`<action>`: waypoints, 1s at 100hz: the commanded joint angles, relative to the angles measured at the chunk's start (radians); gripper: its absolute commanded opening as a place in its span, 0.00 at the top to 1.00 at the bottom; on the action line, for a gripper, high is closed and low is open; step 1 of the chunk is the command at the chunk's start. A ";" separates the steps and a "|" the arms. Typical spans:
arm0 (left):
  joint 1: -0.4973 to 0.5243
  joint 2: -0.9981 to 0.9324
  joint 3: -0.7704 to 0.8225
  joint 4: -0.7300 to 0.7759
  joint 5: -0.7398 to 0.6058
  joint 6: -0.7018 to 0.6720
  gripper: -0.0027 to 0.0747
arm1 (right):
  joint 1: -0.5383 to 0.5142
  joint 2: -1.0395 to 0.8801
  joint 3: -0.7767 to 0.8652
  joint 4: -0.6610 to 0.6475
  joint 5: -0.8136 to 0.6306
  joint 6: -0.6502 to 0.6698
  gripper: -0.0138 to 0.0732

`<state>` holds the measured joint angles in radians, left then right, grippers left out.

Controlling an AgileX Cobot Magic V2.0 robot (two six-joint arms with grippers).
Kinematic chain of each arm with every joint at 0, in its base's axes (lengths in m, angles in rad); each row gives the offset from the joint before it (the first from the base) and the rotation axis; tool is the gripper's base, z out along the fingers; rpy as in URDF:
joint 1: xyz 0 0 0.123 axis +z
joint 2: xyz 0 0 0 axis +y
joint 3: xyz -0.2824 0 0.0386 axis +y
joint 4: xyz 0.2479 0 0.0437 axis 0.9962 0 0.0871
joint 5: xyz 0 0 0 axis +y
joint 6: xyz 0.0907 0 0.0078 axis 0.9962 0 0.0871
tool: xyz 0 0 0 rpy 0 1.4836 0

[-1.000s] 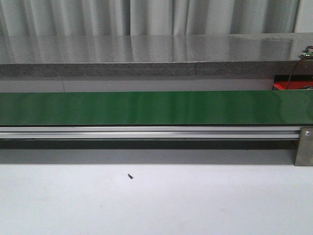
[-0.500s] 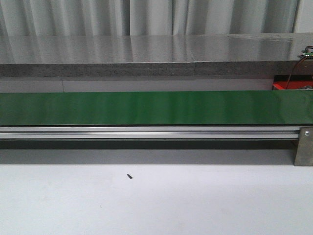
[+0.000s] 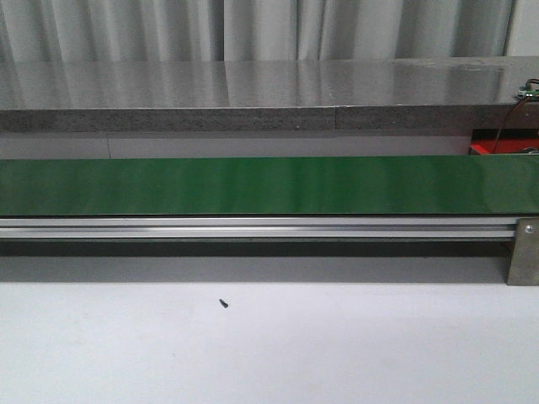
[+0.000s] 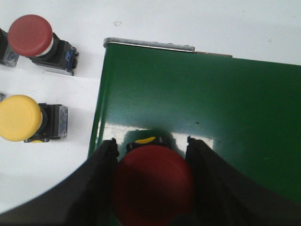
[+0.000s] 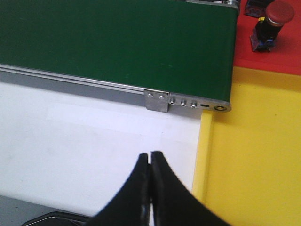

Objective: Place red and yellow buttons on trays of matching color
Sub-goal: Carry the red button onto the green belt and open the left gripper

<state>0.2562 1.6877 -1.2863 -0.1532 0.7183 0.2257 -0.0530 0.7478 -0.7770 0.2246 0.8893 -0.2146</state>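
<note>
Red button (image 4: pixel 153 186), lower body hidden, sits clamped in left pincer (image 4: pixel 151 150).

I count three red mushroom-head push buttons: one between my left jaws (image 4: pixel 153 181), one off beside them (image 4: pixel 30 35), one on the red tray (image 5: pixel 275 16). One yellow mushroom-head push button (image 4: pixel 19 117).

- Conveyor belt (image 3: pixel 253 185): plain dark green, silver rail.
- Table (image 3: pixel 269 345): white.
- Held button (image 4: pixel 153 186): red cap.
- Loose buttons: two red (image 4: pixel 29 34), one yellow (image 4: pixel 18 117).
- Trays: red (image 5: pixel 275 56), yellow (image 5: pixel 254 155).
- Fingers (image 5: pixel 160 188): black.
</note>
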 commanded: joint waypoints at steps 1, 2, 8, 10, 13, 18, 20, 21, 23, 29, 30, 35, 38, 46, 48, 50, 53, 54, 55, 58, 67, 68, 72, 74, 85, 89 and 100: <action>-0.006 -0.039 -0.034 -0.015 -0.049 0.002 0.82 | -0.002 -0.003 -0.025 0.017 -0.049 -0.008 0.92; -0.006 -0.039 -0.034 -0.015 -0.049 0.002 0.81 | -0.002 -0.003 -0.025 0.017 -0.049 -0.008 0.92; -0.006 -0.039 -0.034 -0.015 -0.049 0.002 0.72 | -0.002 -0.003 -0.025 0.017 -0.049 -0.008 0.92; -0.006 -0.039 -0.034 -0.015 -0.049 0.002 0.68 | -0.002 -0.003 -0.025 0.017 -0.049 -0.008 0.92; -0.006 -0.039 -0.034 -0.015 -0.049 0.002 0.60 | -0.002 -0.003 -0.025 0.017 -0.049 -0.008 0.92; -0.006 -0.037 -0.034 -0.015 -0.049 0.002 0.50 | -0.002 -0.003 -0.025 0.017 -0.049 -0.008 0.92; -0.006 -0.037 -0.034 -0.015 -0.049 0.002 0.47 | -0.002 -0.003 -0.025 0.017 -0.049 -0.008 0.92; -0.006 -0.037 -0.034 -0.015 -0.049 0.002 0.44 | -0.002 -0.003 -0.025 0.017 -0.049 -0.008 0.92; -0.006 -0.037 -0.034 -0.015 -0.049 0.002 0.40 | -0.002 -0.003 -0.025 0.017 -0.049 -0.008 0.92; -0.006 -0.037 -0.034 -0.019 -0.051 0.002 0.32 | -0.002 -0.003 -0.025 0.017 -0.049 -0.008 0.92; -0.006 -0.037 -0.034 -0.019 -0.051 0.002 0.31 | -0.002 -0.003 -0.025 0.017 -0.049 -0.008 0.92; -0.006 -0.037 -0.034 -0.023 -0.053 0.002 0.29 | -0.002 -0.003 -0.025 0.017 -0.049 -0.008 0.92; -0.006 -0.037 -0.034 -0.027 -0.054 0.002 0.29 | -0.002 -0.003 -0.025 0.017 -0.049 -0.008 0.92; -0.006 -0.037 -0.046 -0.035 -0.056 0.002 0.29 | -0.002 -0.003 -0.025 0.017 -0.049 -0.008 0.92; -0.006 -0.037 -0.051 -0.037 -0.056 0.002 0.29 | -0.002 -0.003 -0.025 0.017 -0.049 -0.008 0.92; -0.006 -0.037 -0.060 -0.037 -0.056 0.002 0.29 | -0.002 -0.003 -0.025 0.017 -0.049 -0.008 0.92; -0.006 -0.039 -0.068 -0.037 -0.056 0.002 0.29 | -0.002 -0.003 -0.025 0.017 -0.049 -0.008 0.92; -0.006 -0.039 -0.073 -0.039 -0.056 0.002 0.29 | -0.002 -0.003 -0.025 0.017 -0.049 -0.008 0.92; -0.006 -0.041 -0.076 -0.039 -0.055 0.002 0.29 | -0.002 -0.003 -0.025 0.017 -0.049 -0.008 0.92; -0.006 -0.043 -0.087 -0.045 -0.055 0.002 0.29 | -0.002 -0.003 -0.025 0.017 -0.049 -0.008 0.92; -0.006 -0.051 -0.133 -0.059 -0.052 0.002 0.29 | -0.002 -0.003 -0.025 0.017 -0.049 -0.008 0.92; -0.006 -0.053 -0.136 -0.060 -0.052 0.002 0.29 | -0.002 -0.003 -0.025 0.017 -0.049 -0.008 0.92; -0.006 -0.056 -0.150 -0.064 -0.052 0.002 0.29 | -0.002 -0.003 -0.025 0.017 -0.049 -0.008 0.92; -0.006 -0.058 -0.158 -0.064 -0.052 0.002 0.29 | -0.002 -0.003 -0.025 0.017 -0.049 -0.008 0.92; -0.006 -0.067 -0.194 -0.064 -0.048 0.002 0.29 | -0.002 -0.003 -0.025 0.017 -0.049 -0.008 0.92; -0.002 -0.067 -0.204 -0.064 -0.044 -0.001 0.29 | -0.002 -0.003 -0.025 0.017 -0.049 -0.008 0.92; 0.032 -0.067 -0.205 -0.064 -0.028 -0.009 0.29 | -0.002 -0.003 -0.025 0.017 -0.049 -0.008 0.92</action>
<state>0.2630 1.6714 -1.4559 -0.2022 0.7199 0.2257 -0.0530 0.7478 -0.7770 0.2246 0.8893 -0.2146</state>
